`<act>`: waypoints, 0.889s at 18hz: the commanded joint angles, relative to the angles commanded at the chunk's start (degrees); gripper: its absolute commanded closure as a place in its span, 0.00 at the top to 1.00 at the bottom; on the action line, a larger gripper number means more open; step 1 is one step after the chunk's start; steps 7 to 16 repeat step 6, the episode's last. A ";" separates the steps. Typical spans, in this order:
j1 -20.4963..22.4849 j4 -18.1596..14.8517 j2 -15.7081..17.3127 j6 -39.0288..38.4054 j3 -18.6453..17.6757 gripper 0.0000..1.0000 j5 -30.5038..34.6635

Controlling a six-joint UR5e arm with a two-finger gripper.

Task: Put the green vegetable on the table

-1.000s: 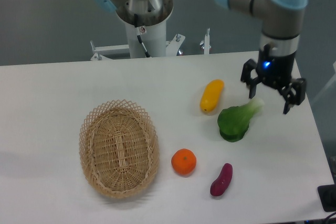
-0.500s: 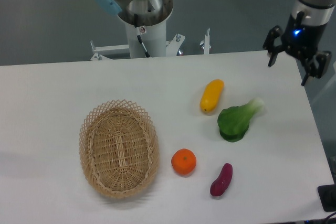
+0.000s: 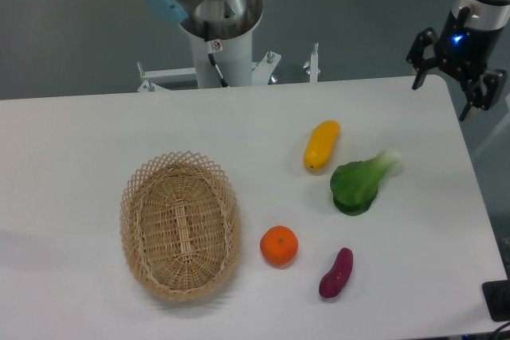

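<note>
The green vegetable (image 3: 360, 183) lies on its side on the white table (image 3: 80, 141), right of centre, dark leaves toward the front and pale stem pointing back right. Nothing touches it. My gripper (image 3: 452, 93) hangs high above the table's far right corner, well up and to the right of the vegetable. Its black fingers (image 3: 417, 65) are spread apart with nothing between them.
A yellow oblong vegetable (image 3: 321, 145) lies just left of the green one. An orange (image 3: 279, 245) and a purple sweet potato (image 3: 335, 272) sit nearer the front. An oval wicker basket (image 3: 181, 224), with nothing in it, stands at the left. The arm's base post (image 3: 219, 45) rises behind the table.
The gripper has risen from just above the vegetable's stem and moved up and to the right, away from it. The green vegetable stays where it lay.
</note>
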 joint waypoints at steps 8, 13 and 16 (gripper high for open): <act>-0.35 0.26 0.35 -0.09 -0.09 1.00 0.00; -0.35 0.26 0.35 -0.09 -0.09 1.00 0.00; -0.35 0.26 0.35 -0.09 -0.09 1.00 0.00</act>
